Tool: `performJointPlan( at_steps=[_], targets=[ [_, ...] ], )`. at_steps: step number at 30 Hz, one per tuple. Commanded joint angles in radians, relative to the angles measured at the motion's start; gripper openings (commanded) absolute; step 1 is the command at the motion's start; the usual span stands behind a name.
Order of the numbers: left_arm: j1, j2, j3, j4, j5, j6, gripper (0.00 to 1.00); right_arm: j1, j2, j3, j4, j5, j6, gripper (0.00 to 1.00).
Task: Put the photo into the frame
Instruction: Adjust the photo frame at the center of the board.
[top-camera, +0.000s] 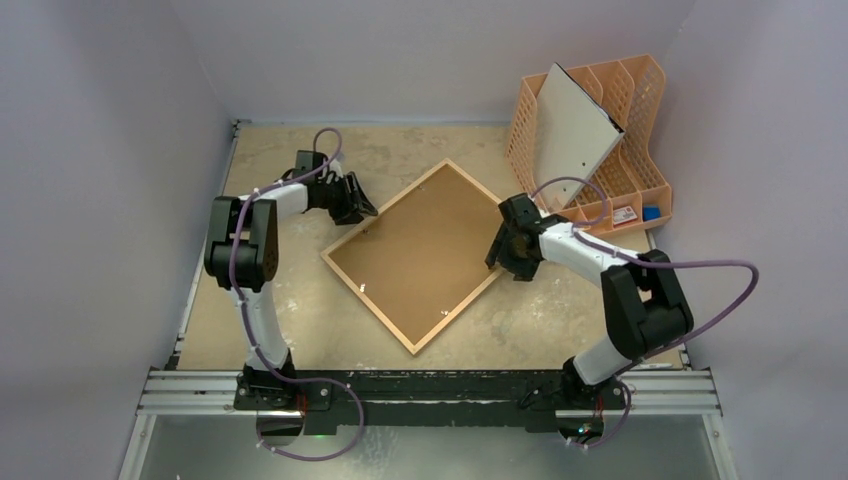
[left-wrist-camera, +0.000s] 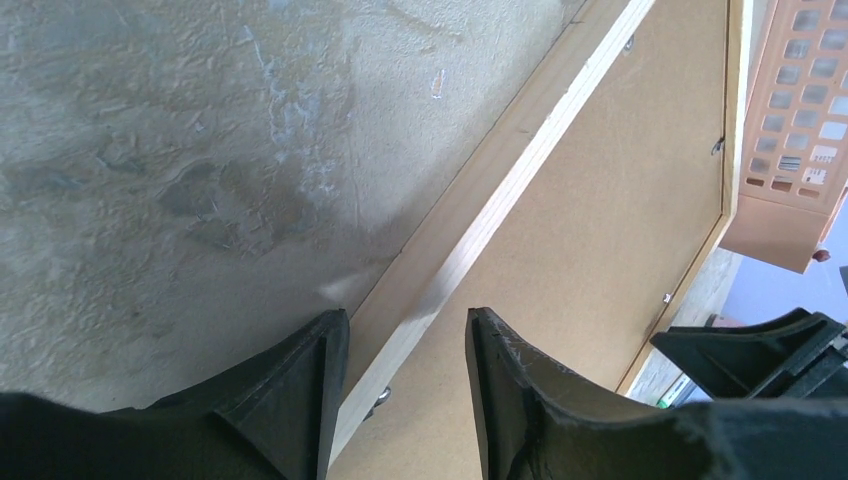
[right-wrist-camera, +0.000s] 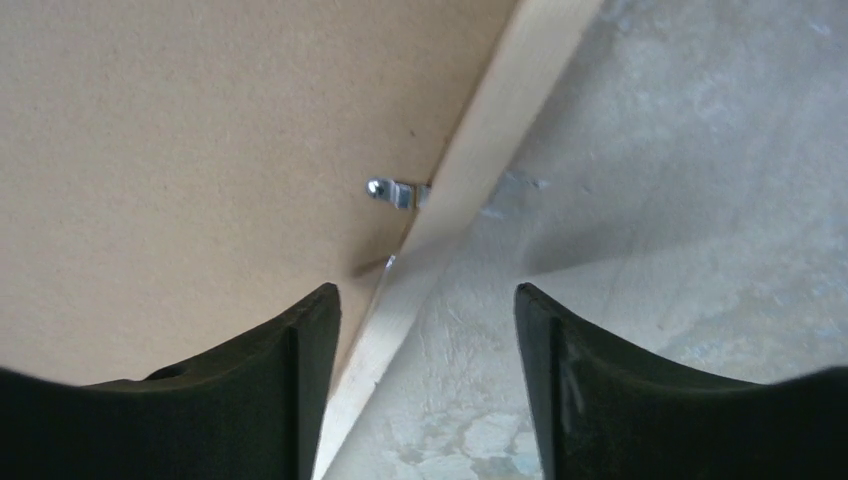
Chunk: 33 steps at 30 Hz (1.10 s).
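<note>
The frame (top-camera: 365, 303) of thin light wood lies flat in the middle of the table, turned like a diamond, with the brown hardboard backing panel (top-camera: 415, 255) inside it. The photo is not in view. My left gripper (top-camera: 356, 207) is open and straddles the frame's upper-left rail (left-wrist-camera: 480, 235), one finger on each side (left-wrist-camera: 405, 315). My right gripper (top-camera: 503, 250) is open over the frame's right rail (right-wrist-camera: 490, 130), its jaws (right-wrist-camera: 425, 290) spanning rail and table. A small metal tab (right-wrist-camera: 395, 190) sticks out from that rail over the backing panel (right-wrist-camera: 200, 150).
An orange plastic lattice organizer (top-camera: 640, 100) stands at the back right, with a white-grey board with a dark edge (top-camera: 575, 125) leaning in it. The organizer also shows in the left wrist view (left-wrist-camera: 800, 120). Walls close in the table on three sides.
</note>
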<state>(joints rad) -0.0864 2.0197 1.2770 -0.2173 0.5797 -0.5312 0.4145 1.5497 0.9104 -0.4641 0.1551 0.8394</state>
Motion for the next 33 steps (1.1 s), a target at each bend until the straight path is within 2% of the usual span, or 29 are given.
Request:
performJointPlan(
  at_steps=[1,6,9,13,17,22,27,33],
  targets=[
    [-0.003,0.007,-0.013,-0.009,-0.036,0.015,0.47,-0.021,0.083,0.028,0.104,-0.112,-0.059,0.62],
    [-0.002,-0.051,-0.053,-0.067,-0.111,0.049,0.41,-0.022,0.154,0.108,0.153,-0.151,-0.117,0.45],
    [-0.002,-0.089,-0.093,-0.09,-0.119,0.063,0.37,-0.022,0.208,0.189,0.176,-0.152,-0.165,0.4],
    [-0.001,-0.163,-0.186,-0.106,-0.177,0.042,0.36,-0.021,0.32,0.337,0.225,-0.151,-0.26,0.38],
    [-0.001,-0.242,-0.295,-0.079,-0.13,0.028,0.34,-0.021,0.477,0.526,0.239,-0.193,-0.352,0.37],
    [-0.001,-0.318,-0.399,-0.086,-0.08,0.043,0.33,-0.02,0.634,0.74,0.223,-0.128,-0.405,0.37],
    [-0.001,-0.376,-0.466,-0.089,-0.025,0.048,0.33,-0.02,0.668,0.841,0.136,0.023,-0.368,0.48],
    [0.002,-0.478,-0.428,-0.155,-0.182,-0.006,0.38,-0.02,0.603,0.85,0.057,0.23,-0.324,0.7]
  ],
)
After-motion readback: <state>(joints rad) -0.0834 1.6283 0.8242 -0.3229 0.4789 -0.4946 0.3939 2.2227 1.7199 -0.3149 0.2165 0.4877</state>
